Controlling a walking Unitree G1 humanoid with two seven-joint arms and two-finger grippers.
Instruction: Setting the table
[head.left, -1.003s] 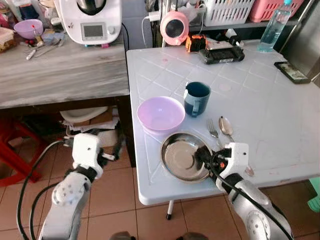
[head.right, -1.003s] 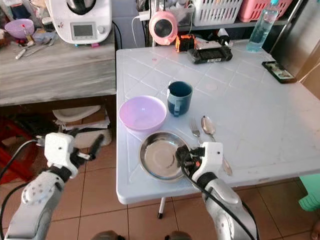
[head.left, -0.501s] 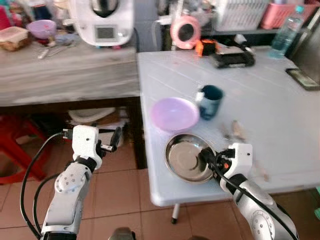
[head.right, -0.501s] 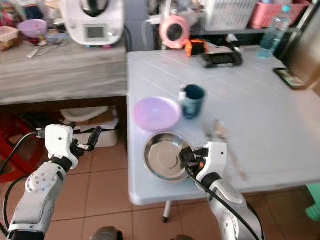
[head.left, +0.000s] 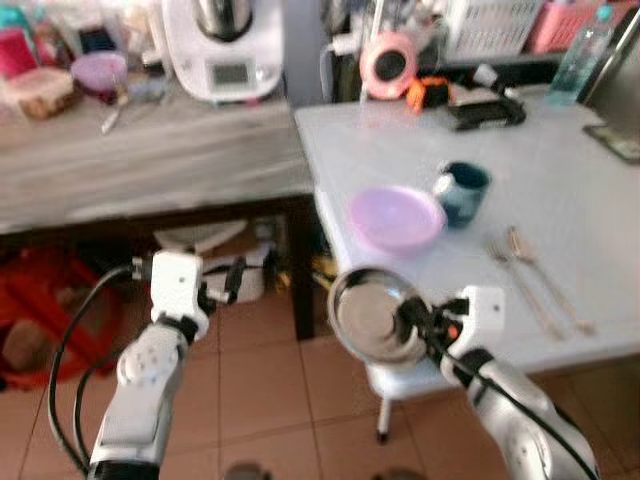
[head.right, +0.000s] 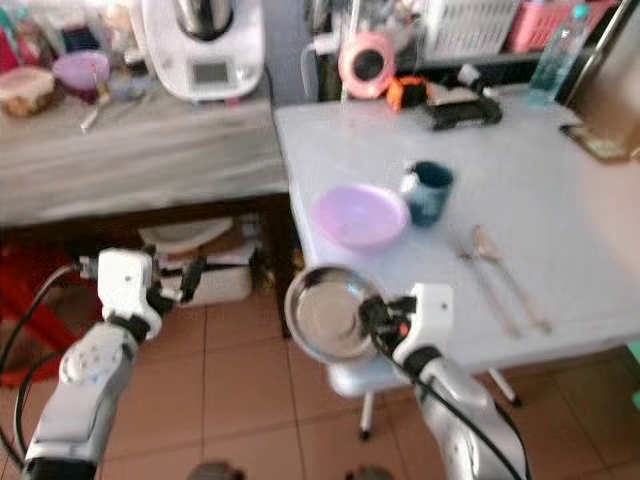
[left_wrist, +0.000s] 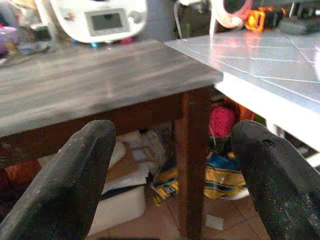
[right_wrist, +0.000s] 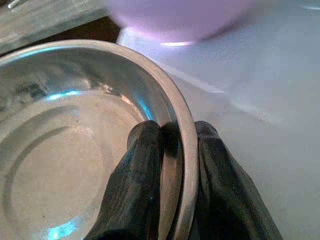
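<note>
From head height we look down at the white table (head.left: 560, 180); our wrist cameras sit close, sharing its edge.

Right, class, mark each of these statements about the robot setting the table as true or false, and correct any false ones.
1. The right gripper is pinching the rim of the steel plate. True.
2. The left gripper is holding the fork. False: its fingers are spread apart with nothing between them, and it sits beside the wooden counter.
3. The purple bowl sits on the white table next to the dark teal mug. True.
4. The spoon lies inside the purple bowl. False: it lies on the table beside the fork.
</note>
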